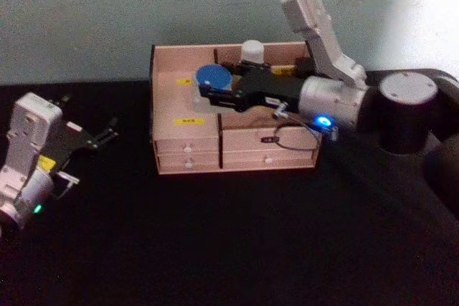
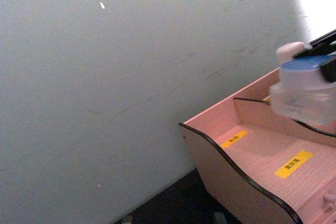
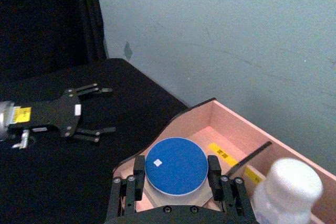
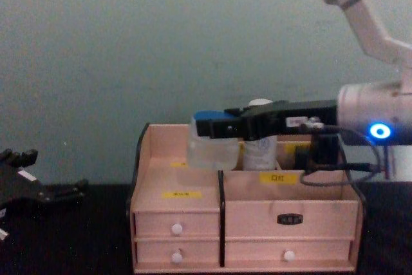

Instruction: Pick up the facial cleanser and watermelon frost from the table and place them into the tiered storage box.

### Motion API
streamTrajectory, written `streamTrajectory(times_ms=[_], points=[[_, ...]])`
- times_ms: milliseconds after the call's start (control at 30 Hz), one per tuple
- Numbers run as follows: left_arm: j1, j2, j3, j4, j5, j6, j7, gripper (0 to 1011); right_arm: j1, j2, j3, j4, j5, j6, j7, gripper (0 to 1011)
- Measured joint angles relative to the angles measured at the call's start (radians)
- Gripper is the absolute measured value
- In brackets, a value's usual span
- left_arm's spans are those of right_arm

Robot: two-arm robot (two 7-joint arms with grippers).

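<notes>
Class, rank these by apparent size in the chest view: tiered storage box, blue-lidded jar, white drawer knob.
Largest: tiered storage box.
Then blue-lidded jar, held by the right gripper above it.
Smallest: white drawer knob.

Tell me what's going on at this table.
The right gripper is shut on a blue-lidded jar and holds it over the left rear compartment of the tiered storage box. Whether the jar touches the compartment floor cannot be told. A white-capped bottle stands in the box's back right compartment. The left gripper is open and idle above the black table, to the left of the box.
</notes>
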Motion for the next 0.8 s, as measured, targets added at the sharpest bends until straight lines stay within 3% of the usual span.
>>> streamTrajectory(times_ms=[500, 800], points=[[0.000, 0.000, 0.000, 0.000, 0.000, 0.000, 0.000, 1001, 0.139, -0.152, -0.030, 0.263, -0.031, -0.028, 0.016, 719], [0.000, 0.000, 0.000, 0.000, 0.000, 0.000, 0.000, 1001, 0.170, -0.196, -0.030, 0.357, -0.051, -0.030, 0.018, 719]])
